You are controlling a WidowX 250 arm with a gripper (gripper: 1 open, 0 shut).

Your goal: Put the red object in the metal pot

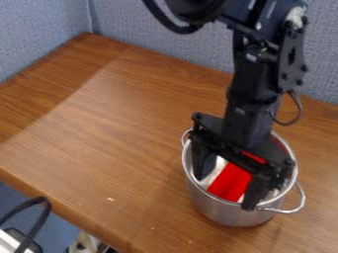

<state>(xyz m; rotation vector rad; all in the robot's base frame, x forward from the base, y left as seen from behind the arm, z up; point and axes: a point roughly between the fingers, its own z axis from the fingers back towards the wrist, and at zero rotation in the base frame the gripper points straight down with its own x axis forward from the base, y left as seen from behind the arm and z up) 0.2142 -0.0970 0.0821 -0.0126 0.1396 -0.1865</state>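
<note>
Red block (230, 184) looks down inside the metal pot (232, 212), end effector (228, 178) spread wide around it, gripping nothing. I'd lift straight up, minding the handle (290, 204) at 4 o'clock.

A matte black robot arm (254, 74) is seen, built of chunky, angular segments. Its surface is dotted with small, paler round spots, and a thick black cable (169, 18) is looped beside its upper part.
</note>
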